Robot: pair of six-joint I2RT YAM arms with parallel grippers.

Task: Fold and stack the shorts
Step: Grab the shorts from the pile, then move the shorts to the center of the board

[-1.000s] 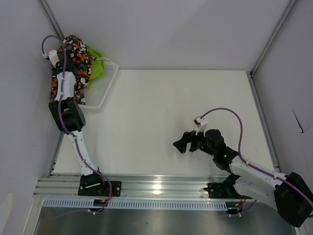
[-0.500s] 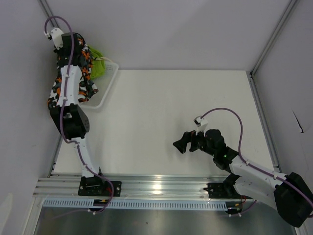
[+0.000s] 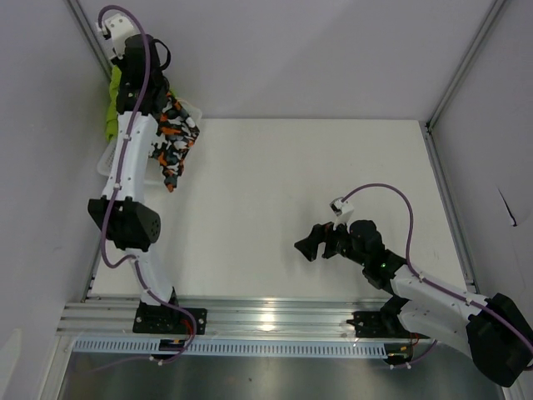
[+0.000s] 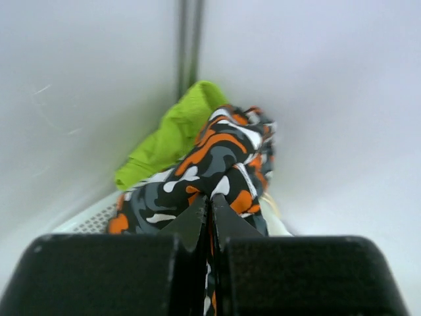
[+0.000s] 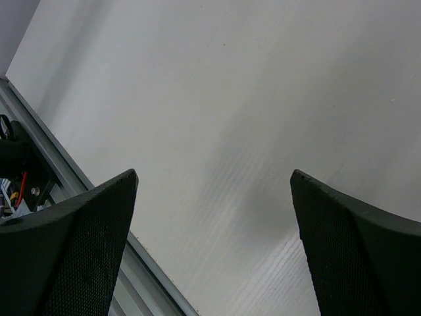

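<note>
The orange, black, grey and white camo shorts [image 3: 171, 143] hang bunched from my left gripper [image 3: 161, 87], raised at the far left corner; in the left wrist view its jaws [image 4: 210, 201] are pressed together on the camo shorts [image 4: 220, 155]. The lime green shorts [image 3: 111, 107] lie behind the left arm, draped in the white mesh basket [image 3: 104, 162]; they show as a green fold [image 4: 168, 135] beyond the camo fabric. My right gripper [image 3: 308, 247] hovers open over the bare table, nothing between its fingers [image 5: 85, 230].
The white basket [image 4: 89, 222] sits in the far left corner against the wall. Aluminium frame posts [image 3: 454, 75] stand at the back corners. A metal rail [image 3: 266, 317] runs along the near edge by the arm bases.
My left arm has risen and shifted slightly right, pulling the camo shorts up out of the basket toward the table. The green shorts now show left of the arm. The right arm is still.
</note>
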